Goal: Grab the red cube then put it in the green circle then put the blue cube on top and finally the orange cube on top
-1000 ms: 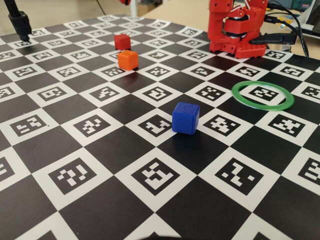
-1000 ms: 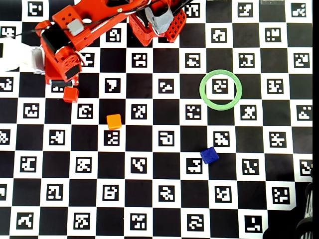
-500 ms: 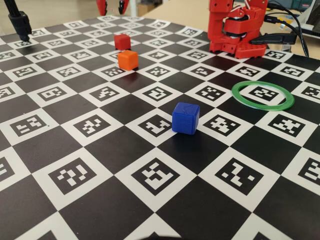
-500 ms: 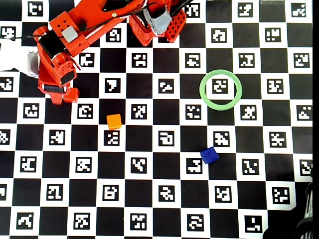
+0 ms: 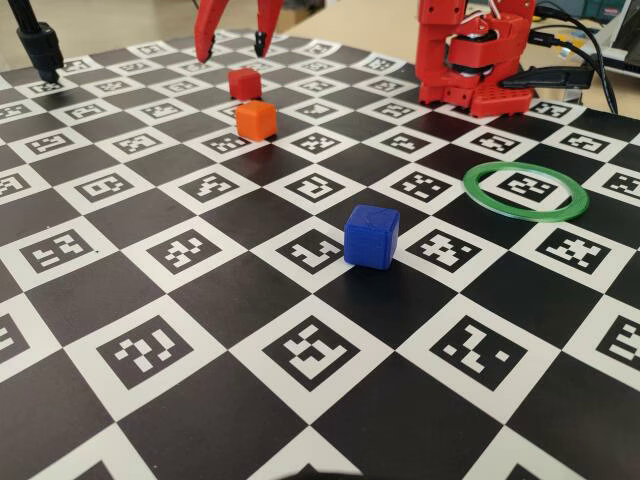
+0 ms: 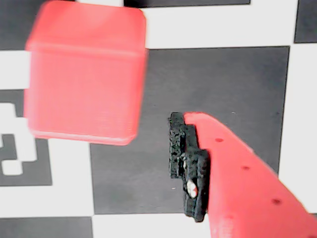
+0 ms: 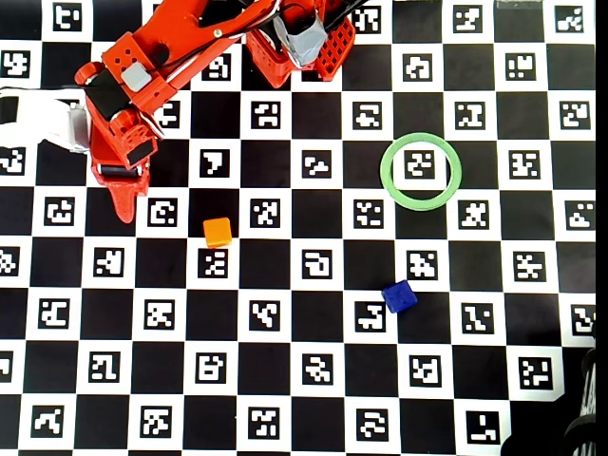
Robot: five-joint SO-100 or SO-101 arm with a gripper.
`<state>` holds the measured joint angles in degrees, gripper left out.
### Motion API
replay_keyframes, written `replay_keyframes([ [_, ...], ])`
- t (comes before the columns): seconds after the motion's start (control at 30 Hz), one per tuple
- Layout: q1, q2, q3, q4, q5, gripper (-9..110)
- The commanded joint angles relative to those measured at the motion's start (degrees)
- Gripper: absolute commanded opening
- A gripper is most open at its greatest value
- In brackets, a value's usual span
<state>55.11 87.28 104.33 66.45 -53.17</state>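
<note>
1. Fixed view: my gripper (image 5: 235,45) hangs spread wide and empty at the upper left, just above the red cube (image 5: 244,82). The orange cube (image 5: 256,119) sits close in front of it; the blue cube (image 5: 371,236) is mid-frame and the green circle (image 5: 526,191) at right.
2. Wrist view: the red cube (image 6: 85,72) fills the upper left, blurred. It looks light, rigid and smooth, so I'd pinch two opposite flat faces. Only one finger shows.
3. Overhead view: my arm hides the red cube.
</note>
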Motion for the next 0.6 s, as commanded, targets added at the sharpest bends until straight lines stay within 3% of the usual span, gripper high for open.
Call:
replay_keyframes([
  [0.0,0.7,6.1,1.1,-2.1,-1.1,43],
  [0.57,1.4,-1.0,3.2,-8.6,-0.6,44],
])
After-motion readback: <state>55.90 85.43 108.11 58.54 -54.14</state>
